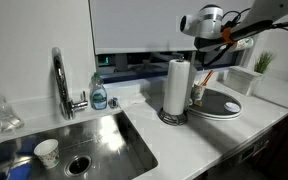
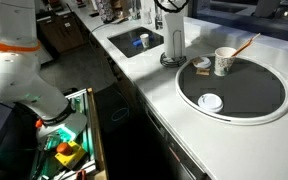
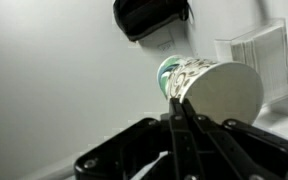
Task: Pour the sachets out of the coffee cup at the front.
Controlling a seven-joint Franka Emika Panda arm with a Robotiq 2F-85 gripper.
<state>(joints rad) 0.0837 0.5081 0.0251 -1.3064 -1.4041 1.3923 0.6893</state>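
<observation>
A flat white cup (image 2: 211,101) lid lies at the front of the round black tray (image 2: 269,95). My gripper (image 1: 216,42) hangs high above the tray; it is out of frame in the exterior view that shows the lid. In the wrist view its fingers (image 3: 179,102) are pressed together on the rim of a tilted cup with a green and speckled pattern (image 3: 209,85), whose white inside faces the camera. A white speckled cup (image 2: 224,62) with an orange stick and small brown packets are at the tray's back.
A paper towel roll (image 1: 176,85) stands beside the tray (image 1: 224,108). The sink (image 1: 104,140) holds a speckled paper cup (image 1: 46,152), with the faucet (image 1: 59,75) and a soap bottle (image 1: 99,95) behind it. A white box with a plant (image 1: 246,80) stands at the back.
</observation>
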